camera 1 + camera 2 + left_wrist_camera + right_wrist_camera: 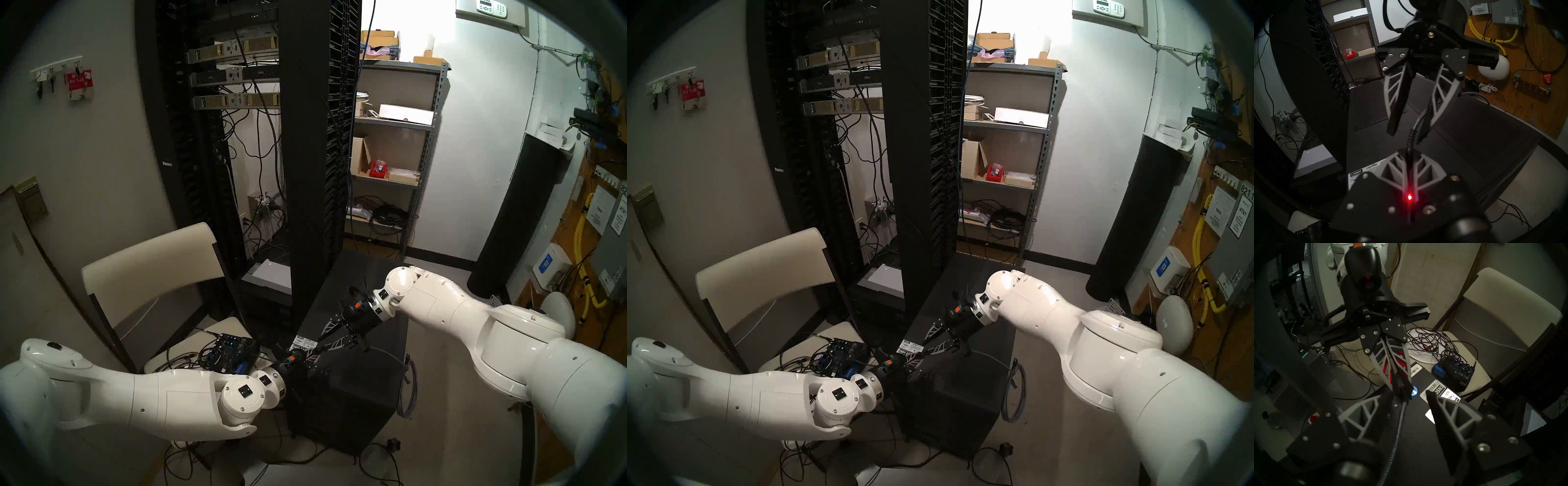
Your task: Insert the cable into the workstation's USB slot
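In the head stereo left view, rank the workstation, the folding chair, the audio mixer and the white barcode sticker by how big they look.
1. folding chair and workstation: too close to rank, and the arms hide part of both.
2. audio mixer
3. white barcode sticker

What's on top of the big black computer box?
On the workstation top: white barcode stickers, a glowing blue-ringed button and the braided cable, pinched by the left gripper. The right gripper hangs open above it. The plug and USB slot are hidden.
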Tool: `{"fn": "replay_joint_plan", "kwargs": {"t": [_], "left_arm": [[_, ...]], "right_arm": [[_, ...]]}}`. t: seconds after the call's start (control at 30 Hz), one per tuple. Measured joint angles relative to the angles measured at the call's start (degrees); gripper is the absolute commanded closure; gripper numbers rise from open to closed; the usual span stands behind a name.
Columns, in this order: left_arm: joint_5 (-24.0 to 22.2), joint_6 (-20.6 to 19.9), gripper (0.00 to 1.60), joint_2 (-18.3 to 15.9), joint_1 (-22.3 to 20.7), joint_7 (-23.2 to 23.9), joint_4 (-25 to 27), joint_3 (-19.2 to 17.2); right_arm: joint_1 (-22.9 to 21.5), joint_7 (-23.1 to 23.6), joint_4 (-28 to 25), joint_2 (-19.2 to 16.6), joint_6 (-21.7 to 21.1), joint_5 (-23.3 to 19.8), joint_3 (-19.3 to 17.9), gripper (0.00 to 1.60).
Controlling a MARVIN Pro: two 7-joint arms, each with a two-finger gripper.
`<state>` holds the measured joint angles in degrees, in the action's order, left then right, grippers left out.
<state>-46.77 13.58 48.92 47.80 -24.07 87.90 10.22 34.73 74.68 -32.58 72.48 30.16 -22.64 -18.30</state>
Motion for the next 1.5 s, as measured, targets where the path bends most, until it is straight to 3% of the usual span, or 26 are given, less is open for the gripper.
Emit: {"fn": "replay_joint_plan", "kwargs": {"t": [0.17, 0.3, 0.33, 0.53, 0.7, 0.8, 0.9, 0.97, 1.1, 1.5], "left_arm": [[-0.08, 0.78, 1.6, 0.7, -0.05, 0.45, -1.74, -0.4], [-0.25, 1.27, 1.6, 1.21, -0.14, 0.75, -2.89, -0.84], [-0.27, 1.34, 1.6, 1.27, -0.16, 0.76, -3.02, -0.9], [-0.39, 1.71, 1.6, 1.57, -0.32, 0.62, -3.72, -1.35], [-0.42, 2.02, 1.6, 1.62, -0.35, 0.32, -3.73, -1.43], [-0.42, 2.28, 1.6, 1.62, -0.3, 0.13, -3.61, -1.43], [-0.33, 2.61, 1.6, 1.62, -0.22, -0.13, -3.49, -1.41], [-0.16, 2.82, 1.6, 1.61, -0.18, -0.29, -3.44, -1.39], [0.21, 3.3, 1.6, 1.52, -0.09, -0.63, -3.35, -1.37], [1.16, 4.84, 1.6, 0.83, 0.18, -1.55, -3.02, -1.39]], "right_arm": [[0.04, 1.16, -2.32, -1.27, -1.28, 0.0, 0.0, 0.77], [0.52, 2.03, -4.27, -2.68, -2.61, -0.28, -0.23, 0.74], [0.69, 2.1, -4.67, -2.97, -2.8, -0.51, -0.43, 0.8], [2.91, 3.18, -9.27, -6.39, -4.35, -4.35, -3.09, 0.82], [5.57, 4.93, -13.8, -9.54, -5.43, -9.68, -5.98, 0.8], [7.43, 5.29, -16.28, -11.29, -6.54, -12.93, -7.56, 0.68], [9.6, 5.65, -19.03, -13.29, -8.07, -16.2, -8.87, 0.68], [10.95, 5.8, -20.6, -14.46, -9.15, -18.06, -9.57, 0.8], [13.98, 5.9, -23.71, -16.63, -11.77, -22.62, -10.89, 0.81], [23.69, 2.33, -25.08, -18.7, -15.85, -35.79, -12.72, 0.78]]}}
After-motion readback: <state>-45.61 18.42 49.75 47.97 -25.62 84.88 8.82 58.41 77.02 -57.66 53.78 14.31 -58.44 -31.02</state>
